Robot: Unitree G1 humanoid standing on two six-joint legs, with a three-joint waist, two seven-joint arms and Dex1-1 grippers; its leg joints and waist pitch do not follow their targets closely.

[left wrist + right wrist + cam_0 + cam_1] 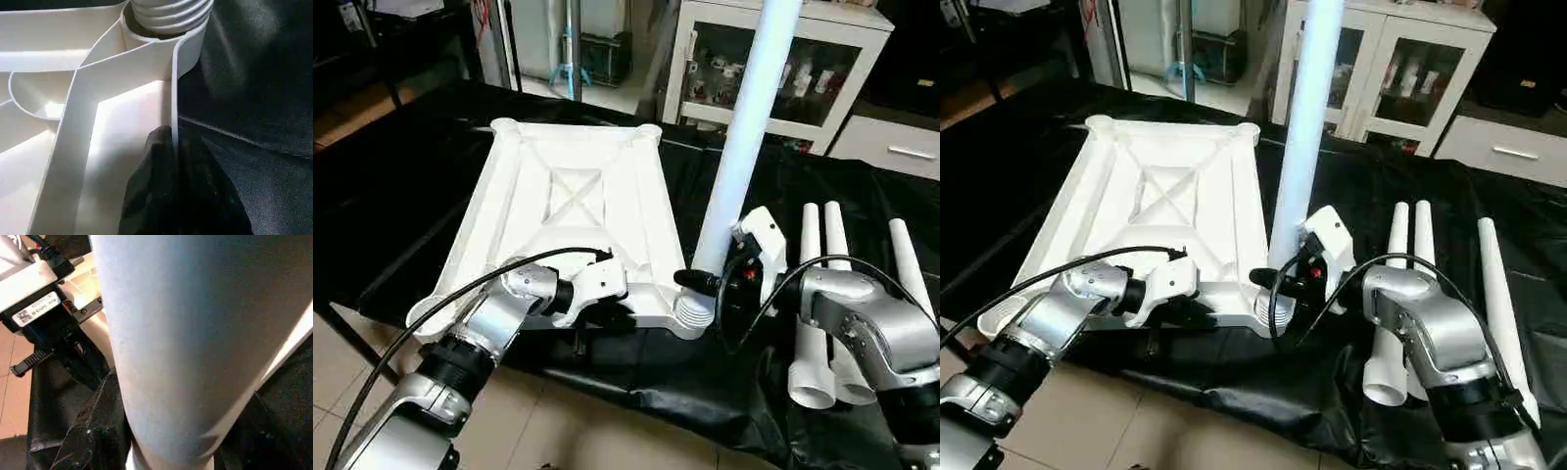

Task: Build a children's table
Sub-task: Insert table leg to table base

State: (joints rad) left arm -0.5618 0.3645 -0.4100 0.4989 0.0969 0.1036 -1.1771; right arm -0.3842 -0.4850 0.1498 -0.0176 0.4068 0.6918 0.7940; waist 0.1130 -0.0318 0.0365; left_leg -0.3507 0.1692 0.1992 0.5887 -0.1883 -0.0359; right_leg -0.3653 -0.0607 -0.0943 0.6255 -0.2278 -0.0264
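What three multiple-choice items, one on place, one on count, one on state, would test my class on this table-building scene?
1. Where does the upright leg stand?
A. in the table top's near right corner socket
B. in its far left socket
C. flat on the black cover

2. How many loose legs lie to the right?
A. one
B. three
C. five

3. What is the left gripper doing?
A. hanging open above the floor
B. holding a loose leg
C. pinching the top's edge wall

Answers: 1 A, the leg's threaded end sits at that socket. 2 B, three tubes lie side by side. 3 C, its fingers straddle the thin wall.
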